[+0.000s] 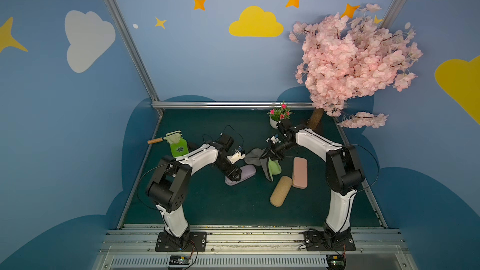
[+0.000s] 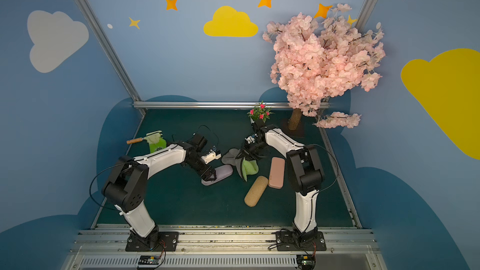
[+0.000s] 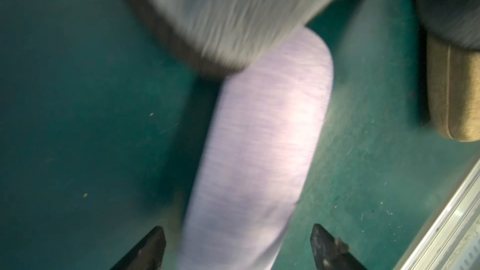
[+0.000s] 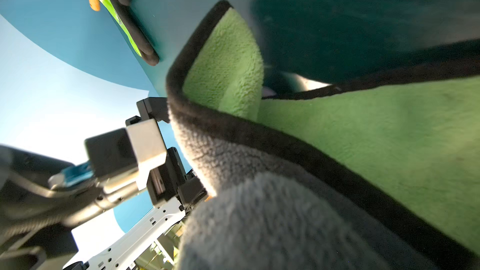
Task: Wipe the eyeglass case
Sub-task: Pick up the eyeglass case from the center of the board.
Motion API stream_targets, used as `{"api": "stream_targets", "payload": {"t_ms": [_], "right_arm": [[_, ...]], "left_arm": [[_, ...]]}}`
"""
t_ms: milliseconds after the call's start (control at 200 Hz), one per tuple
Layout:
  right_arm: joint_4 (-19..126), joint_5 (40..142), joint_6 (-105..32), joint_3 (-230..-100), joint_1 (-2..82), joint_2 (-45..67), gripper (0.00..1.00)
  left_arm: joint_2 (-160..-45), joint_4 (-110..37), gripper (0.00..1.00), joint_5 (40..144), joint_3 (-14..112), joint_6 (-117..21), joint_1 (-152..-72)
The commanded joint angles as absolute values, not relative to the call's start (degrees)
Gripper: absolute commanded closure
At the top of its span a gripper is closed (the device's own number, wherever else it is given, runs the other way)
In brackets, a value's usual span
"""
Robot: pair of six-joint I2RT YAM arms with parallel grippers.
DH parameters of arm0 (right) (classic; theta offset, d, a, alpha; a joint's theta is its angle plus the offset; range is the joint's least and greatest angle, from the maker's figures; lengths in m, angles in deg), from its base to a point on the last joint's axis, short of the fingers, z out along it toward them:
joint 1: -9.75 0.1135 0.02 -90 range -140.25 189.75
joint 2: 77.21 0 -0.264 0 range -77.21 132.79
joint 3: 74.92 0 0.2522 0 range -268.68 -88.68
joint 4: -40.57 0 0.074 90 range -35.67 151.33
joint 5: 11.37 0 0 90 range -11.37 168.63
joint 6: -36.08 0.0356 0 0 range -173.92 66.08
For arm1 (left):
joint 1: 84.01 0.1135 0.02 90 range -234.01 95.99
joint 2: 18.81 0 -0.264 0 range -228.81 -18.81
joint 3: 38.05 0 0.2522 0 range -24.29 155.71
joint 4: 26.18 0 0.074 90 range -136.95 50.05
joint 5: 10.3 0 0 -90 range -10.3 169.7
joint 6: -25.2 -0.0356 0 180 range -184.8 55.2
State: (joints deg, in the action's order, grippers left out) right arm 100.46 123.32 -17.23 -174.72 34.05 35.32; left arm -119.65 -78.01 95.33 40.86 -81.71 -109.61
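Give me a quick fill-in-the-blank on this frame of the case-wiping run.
The right end effector is shut on a cloth, grey on one side and ____ on the other.
The jaws of the left end effector stand ____ astride the lavender case.
The pink case and the cork case lie nearer the ____ arm.
Missing: green; open; right.

Lilac case, cork case, pink case: three cases; one cloth
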Motion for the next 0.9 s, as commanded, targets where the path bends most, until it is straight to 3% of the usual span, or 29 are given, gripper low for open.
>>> {"api": "stream_targets", "payload": {"t_ms": [0, 275, 736, 891], "right_arm": [[103.9, 122.2, -19.7, -176.6, 32.7, 32.3, 1.0], [106.5, 121.9, -21.7, -178.3, 29.7, 30.2, 1.0], [102.7, 123.6, -19.9, -173.1, 29.4, 28.7, 1.0], [101.5, 124.1, -19.4, -171.6, 29.7, 28.6, 1.0]], "left_arm": [[-114.6, -77.3, 0.09, 96.8, 38.5, -84.4, -109.4], [-113.2, -76.0, 0.04, 100.1, 37.6, -89.1, -110.7], [-121.4, -70.6, 0.05, 84.9, 40.0, -89.8, -118.4], [-122.8, -68.2, 0.1, 81.9, 38.8, -89.3, -119.9]]}}
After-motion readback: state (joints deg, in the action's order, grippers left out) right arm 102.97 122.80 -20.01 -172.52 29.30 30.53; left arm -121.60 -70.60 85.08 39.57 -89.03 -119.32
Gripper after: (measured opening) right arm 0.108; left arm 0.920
